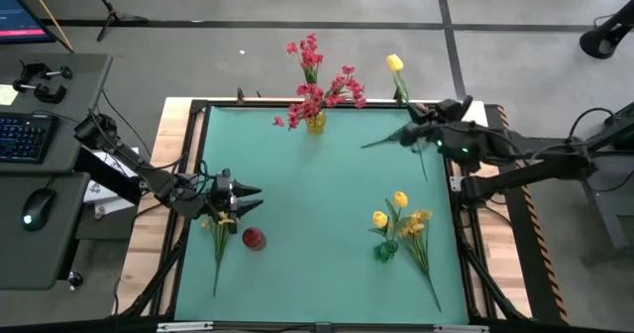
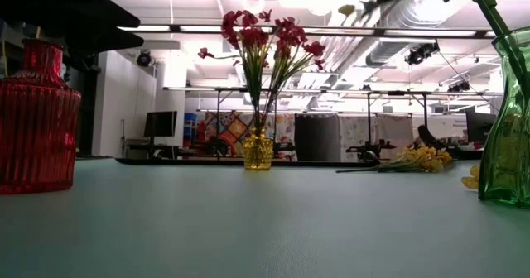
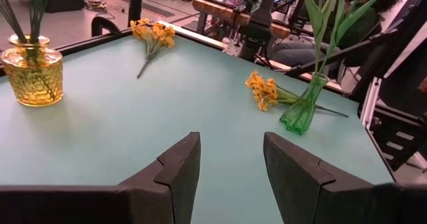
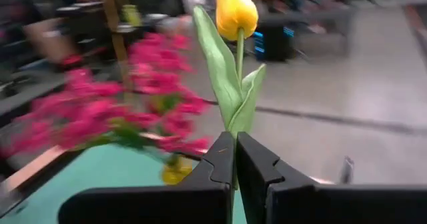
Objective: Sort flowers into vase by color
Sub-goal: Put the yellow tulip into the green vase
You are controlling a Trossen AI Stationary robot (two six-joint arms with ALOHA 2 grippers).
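While right jaws clamp a yellow tulip (image 4: 236,11) near the red blossoms (image 1: 319,80), left jaws gape.

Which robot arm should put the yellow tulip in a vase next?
Probably the right. The right gripper is already shut on the yellow tulip, held up near the table's far edge. The left gripper is open and empty, far across the table.

Teal table (image 1: 317,214), three vases, loose sprays (image 1: 421,249)
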